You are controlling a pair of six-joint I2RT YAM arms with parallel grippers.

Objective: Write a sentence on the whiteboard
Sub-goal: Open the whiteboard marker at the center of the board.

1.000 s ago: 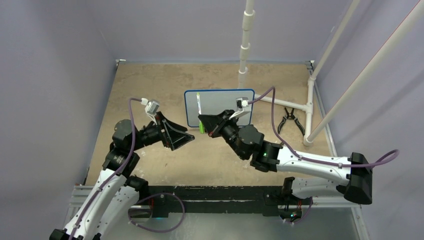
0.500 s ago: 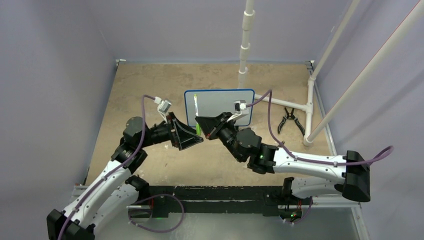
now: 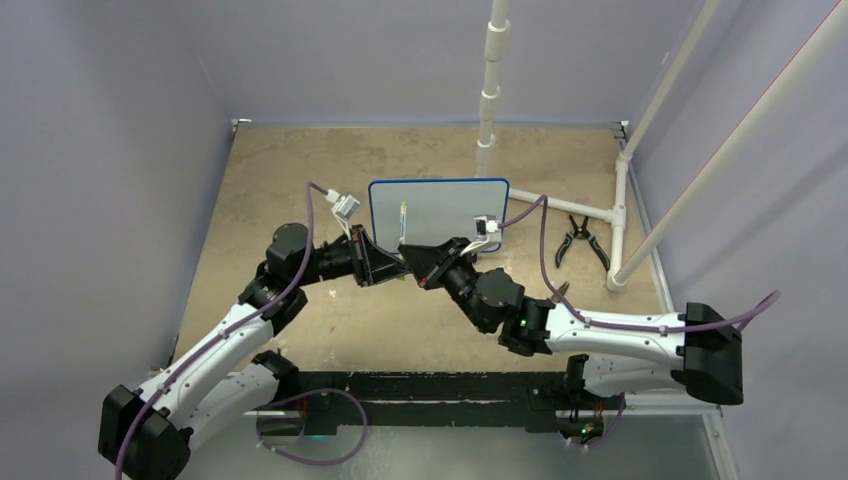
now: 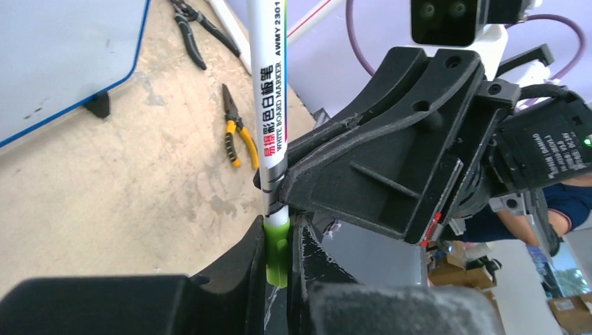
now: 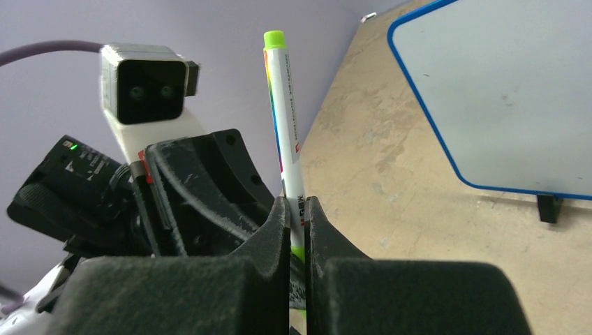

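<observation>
The whiteboard (image 3: pixel 445 205), white with a thin blue frame, stands upright at mid-table; it also shows as whiteboard (image 4: pixel 56 56) and whiteboard (image 5: pixel 502 91). No sentence is in view on its surface. In front of the board, my right gripper (image 3: pixel 412 262) is shut on the white barrel of a marker (image 3: pixel 402 225), which points up. From the left, my left gripper (image 3: pixel 396 272) meets it. The left wrist view shows the left gripper (image 4: pixel 277 259) shut on the marker's green cap (image 4: pixel 276 248), just below the right gripper's fingers (image 4: pixel 328 167). The right gripper (image 5: pixel 298 216) pinches the marker (image 5: pixel 286 125).
Black pliers (image 3: pixel 581 240) lie right of the board beside a white pipe frame (image 3: pixel 620 200). Yellow-handled pliers (image 4: pixel 234 132) lie on the tan table. A vertical white pipe (image 3: pixel 490 90) rises behind the board. Purple walls close in on both sides.
My left arm swung right to the right gripper, and its open jaws shut on the marker's green cap. The right gripper with the marker shifted slightly toward the near edge.
</observation>
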